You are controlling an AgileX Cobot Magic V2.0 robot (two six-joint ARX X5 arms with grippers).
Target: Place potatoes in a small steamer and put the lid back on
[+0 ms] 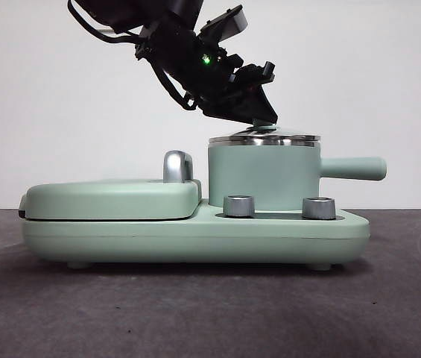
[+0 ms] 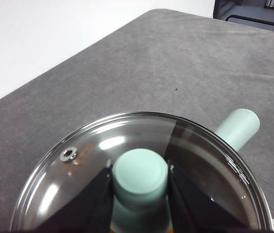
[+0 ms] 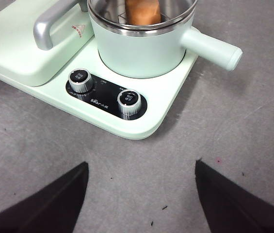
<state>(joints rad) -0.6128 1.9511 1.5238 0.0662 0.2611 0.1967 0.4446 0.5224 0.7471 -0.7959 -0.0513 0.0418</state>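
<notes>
The small steamer (image 1: 262, 175) stands on the right half of a mint-green appliance, its straight handle (image 1: 353, 168) pointing right. The lid (image 1: 264, 139) lies flat on its steel rim. In the left wrist view the glass lid (image 2: 93, 165) fills the lower picture. My left gripper (image 2: 140, 170) is shut on its mint knob (image 2: 140, 180), one jaw pressed to each side. In the front view this gripper (image 1: 266, 123) comes down from the upper left. The potatoes (image 3: 143, 10) show orange-brown inside the pot (image 3: 141, 53). My right gripper (image 3: 141, 164) hangs open over the table in front, holding nothing.
The appliance base (image 1: 195, 235) carries a flat green griddle cover (image 1: 109, 198) with a chrome handle (image 1: 178, 165) on its left half. Two steel dials (image 3: 81, 80) (image 3: 128, 98) sit on its front edge. Grey table (image 3: 233, 145) lies all around.
</notes>
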